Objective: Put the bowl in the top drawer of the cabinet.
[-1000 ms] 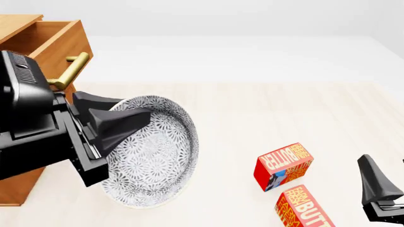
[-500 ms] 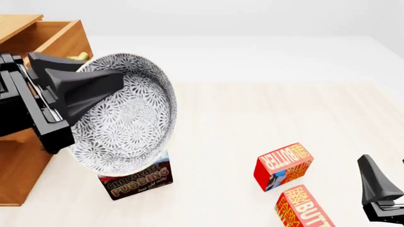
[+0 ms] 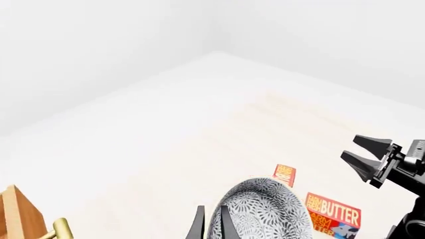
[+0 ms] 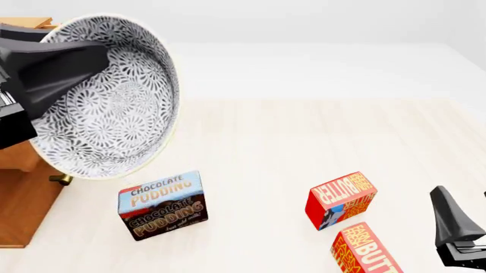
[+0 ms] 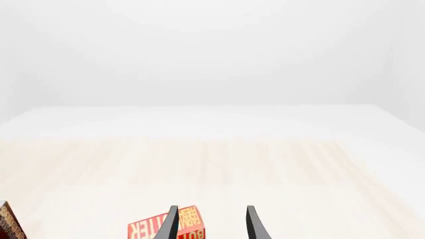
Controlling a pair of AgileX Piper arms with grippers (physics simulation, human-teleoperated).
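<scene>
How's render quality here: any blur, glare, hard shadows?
Front view: sharp, flat even light, only faint soft shadow under the chocolate pudding box; black-and-white floral bowl fills the near left. Left wrist view: pale, low contrast. Right wrist view: washed-out, table fades into the white background.

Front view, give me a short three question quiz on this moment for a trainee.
1. True or false: the bowl is resting flat on the table.
2. Which gripper holds the bowl? A) left gripper B) right gripper
3. Fill in: the box nearest below the bowl reads chocolate ____.

Key: 1. False, it is held up on edge, patterned inside facing the camera. 2. A; the right gripper is open and holds nothing. 3. Pudding, on the chocolate pudding box.
</scene>
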